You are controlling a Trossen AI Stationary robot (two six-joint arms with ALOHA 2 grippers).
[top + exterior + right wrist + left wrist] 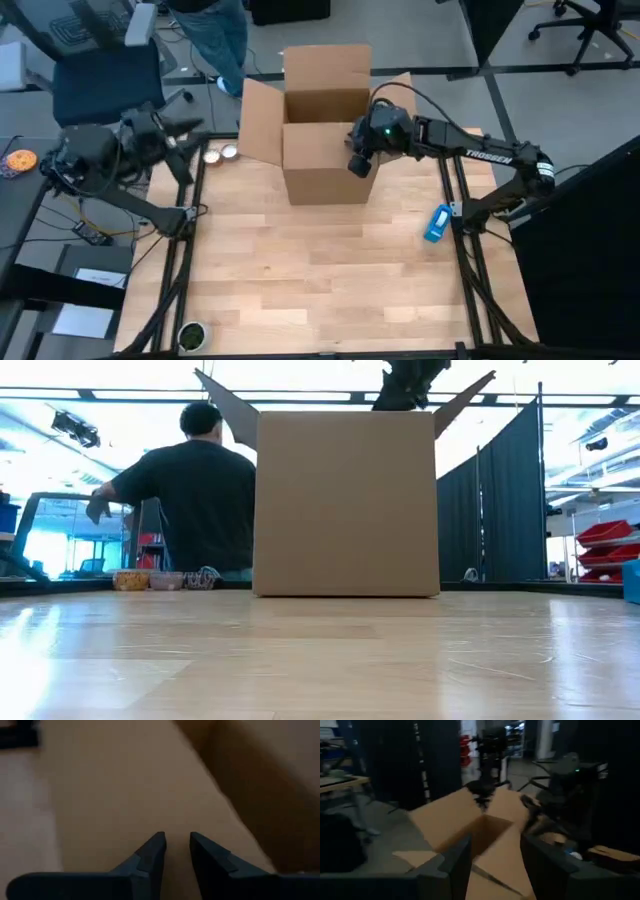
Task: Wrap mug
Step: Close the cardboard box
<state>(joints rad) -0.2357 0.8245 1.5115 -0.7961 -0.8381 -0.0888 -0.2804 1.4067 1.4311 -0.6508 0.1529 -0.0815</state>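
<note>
From above, an open cardboard box stands at the far middle of the wooden table, its 4 flaps spread outward. The right gripper hangs over the box's right front corner, its dark arm reaching in from the table's right edge. The left gripper waits off the table's left rim, well left of the box. Small round dishes sit just left of the box; a blue object lies to the box's right, near the table's edge. A round container sits at the table's near left corner. The mug does not show in this view.

At table height, the box fills the centre, with the right arm's dark gripper showing above its top edge. Left of the box and behind the table, a person in a dark shirt faces away. Small dishes line the table's far edge left of the box.

From the left wrist, the box sits ahead with flaps raised, seen between this arm's 2 spread fingers. The right arm hangs over the box's far side.

From the right wrist, the fingers stand nearly together, a narrow gap between them and nothing pinched, over plain brown cardboard. The mug appears in no view.
</note>
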